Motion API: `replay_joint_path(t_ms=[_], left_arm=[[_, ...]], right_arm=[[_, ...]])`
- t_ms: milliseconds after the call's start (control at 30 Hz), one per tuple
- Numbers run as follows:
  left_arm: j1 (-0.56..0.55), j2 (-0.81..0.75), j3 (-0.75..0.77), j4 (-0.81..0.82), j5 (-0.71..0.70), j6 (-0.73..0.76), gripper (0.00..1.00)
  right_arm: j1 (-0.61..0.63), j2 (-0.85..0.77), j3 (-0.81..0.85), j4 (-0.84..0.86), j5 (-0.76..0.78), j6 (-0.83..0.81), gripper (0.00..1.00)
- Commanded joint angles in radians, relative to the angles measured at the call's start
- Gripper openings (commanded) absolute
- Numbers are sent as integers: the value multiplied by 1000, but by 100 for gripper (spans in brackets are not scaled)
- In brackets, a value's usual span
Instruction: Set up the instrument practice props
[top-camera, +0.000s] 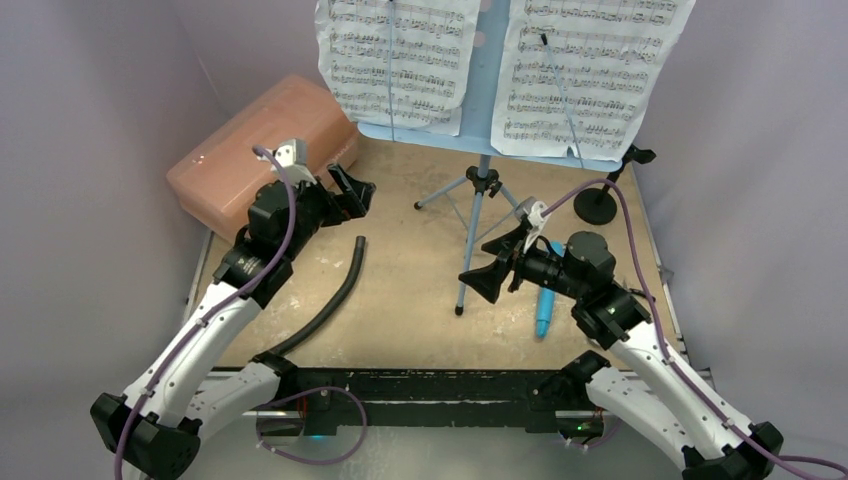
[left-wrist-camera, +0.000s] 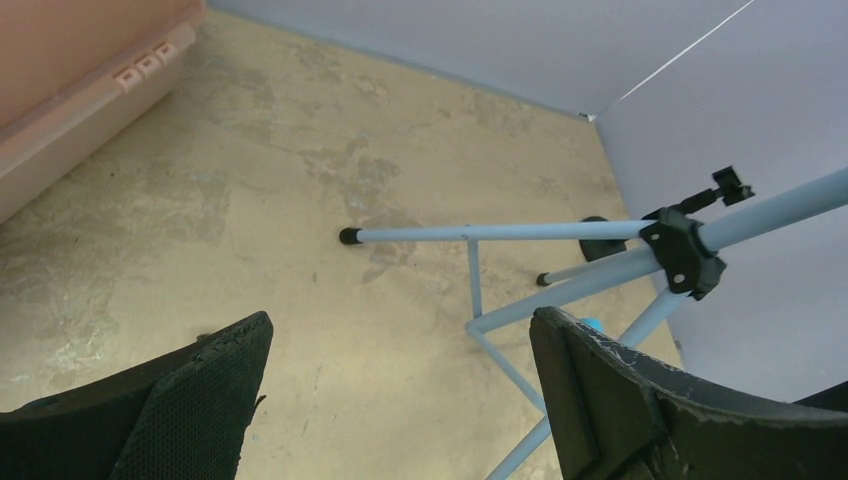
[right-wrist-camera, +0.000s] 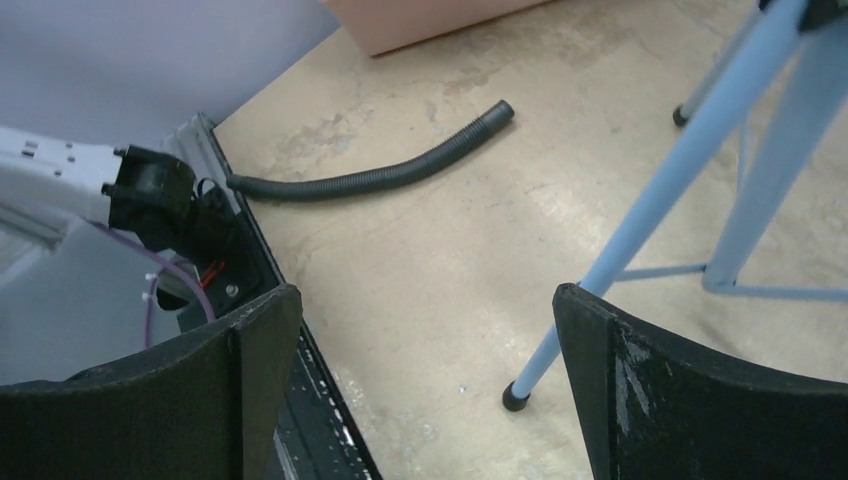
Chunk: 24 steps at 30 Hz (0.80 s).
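**A:** What do we have nearest us?

**B:** Our right pincer (top-camera: 495, 262) hangs with its jaws spread wide and nothing between them, pointing left toward the tripod leg (top-camera: 462, 296). The turquoise microphone (top-camera: 543, 315) lies flat on the tabletop (top-camera: 410, 320) to the right of that pincer. It is partly tucked under our own right wrist.

**A:** Which way does it run?

**B:** Its long axis goes near to far, leaning a little to the right at the far end. We judge that the right arm is much the nearer one, but the pincer faces away from the microphone. It would have to swing back to the right and close across the slim body.

**A:** And the other side?

**B:** The black hose (top-camera: 335, 295) curves over the left half of the tabletop, well apart from the microphone. Beyond it our left pincer (top-camera: 352, 192) is also wide open and empty, beside the pink case (top-camera: 250, 150).

**A:** What is farther back?

**B:** The black mic stand (top-camera: 596, 205) sits in the far right corner with its clip empty. The tripod stands between it and our left arm. At the back the blue music stand (top-camera: 490, 90) is upright, and both pages (top-camera: 395, 60) rest on it.
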Motion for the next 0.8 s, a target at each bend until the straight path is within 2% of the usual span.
replay_joint_path(t_ms=[0,433,667,767], left_arm=[[2,24,-25,23,28,19,99],[2,57,-63,58,55,27,99],[2,66,-81,86,82,43,99],[2,89,-70,83,101,79,99]], right_arm=[[2,-20,-29,61,137,178,98],[-4,-85,-74,4,416,348,98],[-63,-5,-13,-39,371,389,98],[-146,-1,2,-44,326,432,98]])
